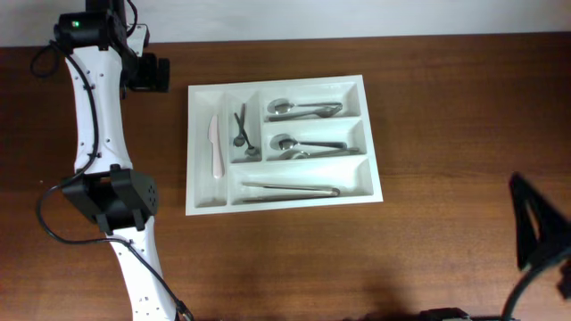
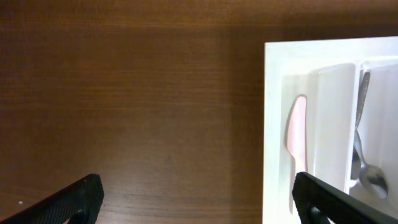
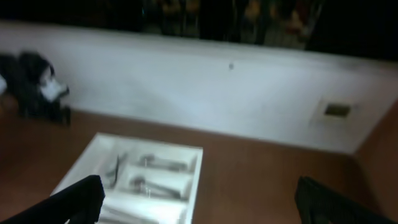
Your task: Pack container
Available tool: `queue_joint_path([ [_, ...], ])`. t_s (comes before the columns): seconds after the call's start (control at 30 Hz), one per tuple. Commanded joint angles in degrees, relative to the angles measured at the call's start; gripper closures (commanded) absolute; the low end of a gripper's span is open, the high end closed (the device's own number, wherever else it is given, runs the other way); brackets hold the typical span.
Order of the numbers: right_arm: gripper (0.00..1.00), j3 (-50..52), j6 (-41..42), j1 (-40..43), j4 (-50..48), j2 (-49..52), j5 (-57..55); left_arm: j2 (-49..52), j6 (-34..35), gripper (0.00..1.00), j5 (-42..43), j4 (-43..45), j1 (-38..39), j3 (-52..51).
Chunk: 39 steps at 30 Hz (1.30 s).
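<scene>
Hanging at the near right edge, the right claw (image 3: pixel 198 190) is spread wide, with nothing between its dark fingers. Ahead of it, mid-surface, lies the container (image 1: pixel 198 178), a glossy white plastic tray with rounded dividers, flat on the brown wood-grain surface (image 1: pixel 446 134). Its nearest long compartment holds slim steel pieces (image 1: pixel 290 189) whose kind I cannot tell. The two long compartments beyond hold shiny spoons (image 1: pixel 303 110). One narrow compartment holds a pale pink knife (image 1: pixel 214 145), the next small steel utensils (image 1: pixel 242 129). Farthest, near the tray's far left corner, the left claw (image 2: pixel 196 182) is likewise released and empty. No loose utensil shows, so packing looks about finished. The tray looks light on smooth wood, so a low sweep clipping its rim would likely skid it and jumble the spoons.
</scene>
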State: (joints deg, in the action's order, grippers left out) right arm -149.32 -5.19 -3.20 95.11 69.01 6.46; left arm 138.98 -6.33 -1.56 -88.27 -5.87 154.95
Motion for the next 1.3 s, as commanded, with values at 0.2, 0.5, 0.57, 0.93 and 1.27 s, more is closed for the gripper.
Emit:
queue_joint_path([
  [0.2,0.01,33.4,-1.9,-0.5,-21.8,-24.7,-5.2,0.2,0.7,0.01,-0.2,0.0,-0.3,1.0],
  [0.5,0.01,64.0,-1.8,-0.5,-52.1,-41.2,-5.2,0.2,0.7,0.01,-0.2,0.0,-0.3,1.0],
  [0.57,0.01,70.6,-1.8,-0.5,-60.0,-44.1,-5.2,0.2,0.7,0.01,-0.2,0.0,-0.3,1.0],
  [0.93,0.01,104.3,-1.8,-0.5,-82.1,-59.0,-5.2,0.2,0.7,0.01,-0.2,0.0,-0.3,1.0],
  [1.27,0.01,129.8,-1.3,-0.5,-87.5,-68.8,-3.5,0.2,0.7,0.01,-0.2,0.0,-0.3,1.0],
])
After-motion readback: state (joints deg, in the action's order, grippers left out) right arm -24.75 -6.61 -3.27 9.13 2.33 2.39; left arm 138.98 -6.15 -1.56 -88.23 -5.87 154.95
